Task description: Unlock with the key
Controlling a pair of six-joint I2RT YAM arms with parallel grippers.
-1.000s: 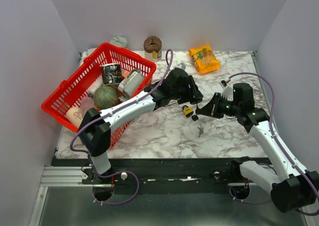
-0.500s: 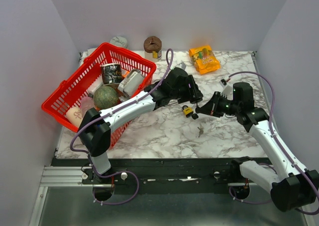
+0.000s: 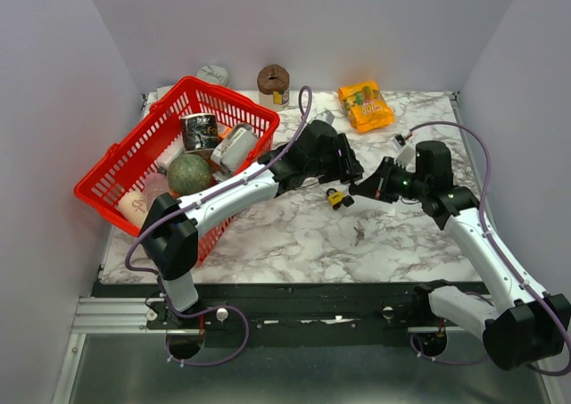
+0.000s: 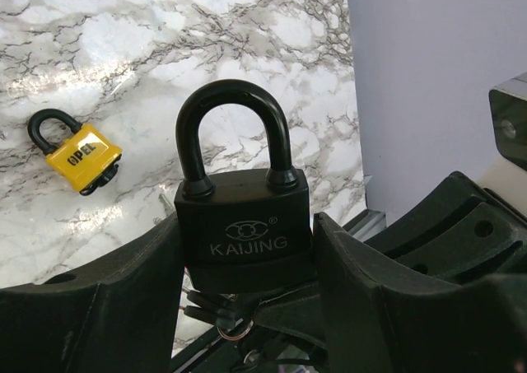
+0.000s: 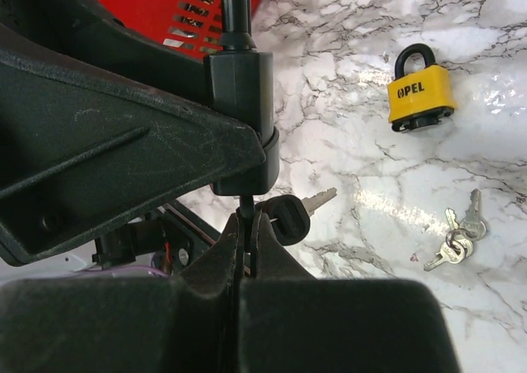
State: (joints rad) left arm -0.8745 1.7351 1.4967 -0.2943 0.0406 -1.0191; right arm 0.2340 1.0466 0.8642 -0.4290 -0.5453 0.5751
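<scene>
Left wrist view: the black lock point(image 4: 244, 204) stands upright, its loop on top and shut.
Left gripper point(image 4: 245, 249): it squeezes the black lock from both sides, one finger point(image 4: 107, 299) on each side.
Black lock, place: up in the air above the table point(image 4: 123, 76), in the middle between the two arms.
Right gripper point(image 5: 245, 227): pinched tight on a thin key point(image 5: 246, 203), right under the black lock.
Key: it points up and touches the bottom of the black lock. How far in it goes, I cannot tell.
Spare key point(image 5: 290, 217): it has a black head and hangs just beside the right gripper's tips.
Yellow lock point(image 5: 421, 93): it lies flat on the table, apart from the black lock, with its loop shut.
Loose keys point(image 5: 454, 241): a small bunch lies on the table, near the yellow lock.
Basket point(image 3: 125, 159): red, at the left of the table, full of things.
</scene>
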